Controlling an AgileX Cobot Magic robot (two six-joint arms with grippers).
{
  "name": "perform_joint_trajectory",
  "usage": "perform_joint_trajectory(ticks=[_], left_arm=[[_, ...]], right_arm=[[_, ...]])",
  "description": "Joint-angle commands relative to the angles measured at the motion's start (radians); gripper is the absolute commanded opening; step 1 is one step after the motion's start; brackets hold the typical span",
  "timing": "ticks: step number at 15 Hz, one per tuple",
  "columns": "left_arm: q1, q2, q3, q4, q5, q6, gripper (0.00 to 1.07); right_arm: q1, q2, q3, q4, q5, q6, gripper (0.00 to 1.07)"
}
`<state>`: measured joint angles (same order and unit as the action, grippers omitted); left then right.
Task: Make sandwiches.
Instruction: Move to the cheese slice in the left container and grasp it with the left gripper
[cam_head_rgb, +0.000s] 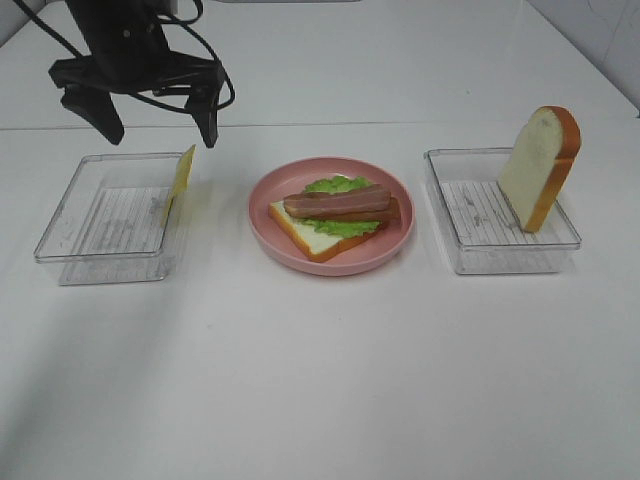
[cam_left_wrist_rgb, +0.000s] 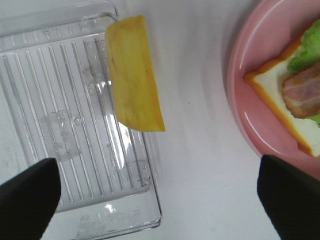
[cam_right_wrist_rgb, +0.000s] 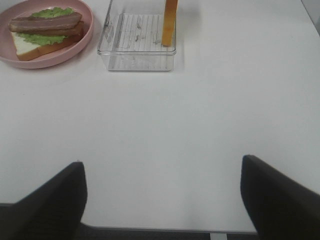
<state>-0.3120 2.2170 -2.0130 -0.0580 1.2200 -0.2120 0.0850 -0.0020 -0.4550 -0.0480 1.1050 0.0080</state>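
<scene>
counter (cam_head_rgb: 320, 380): white, carries everything.
left tray (cam_head_rgb: 70, 245): clear plastic, left of the plate.
right tray (cam_head_rgb: 505, 268): clear plastic, right of the plate.
plate (cam_head_rgb: 275, 185): pink, between the trays.
left tool (cam_head_rgb: 160, 132): released, jaws wide, hovering above the left tray's far edge.
right tool (cam_right_wrist_rgb: 162, 200): released, holding nothing, over bare counter.
sandwich (cam_head_rgb: 335, 215): on the plate; bread, lettuce, bacon strips.
bread slice (cam_head_rgb: 540, 165): standing tilted in the right tray.
cheese slice (cam_head_rgb: 182, 178): leaning on the left tray's plate-side wall.
</scene>
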Motion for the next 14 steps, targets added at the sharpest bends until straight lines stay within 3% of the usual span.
perform_joint_trajectory(ticks=[1,7,14], left_arm=[[0.001,0.037,0.007,0.0,-0.022,-0.026,1.02],[0.001,0.172,-0.137,0.007,-0.02,-0.045,1.02],[0.044,0.226,-0.159,0.005,-0.021,-0.052,1.0]], right_arm=[[-0.007,-0.033,0.005,0.0,-0.009,-0.008,0.81],[-0.007,-0.033,0.005,0.0,-0.009,-0.008,0.81],[-0.007,-0.033,0.005,0.0,-0.009,-0.008,0.81]])
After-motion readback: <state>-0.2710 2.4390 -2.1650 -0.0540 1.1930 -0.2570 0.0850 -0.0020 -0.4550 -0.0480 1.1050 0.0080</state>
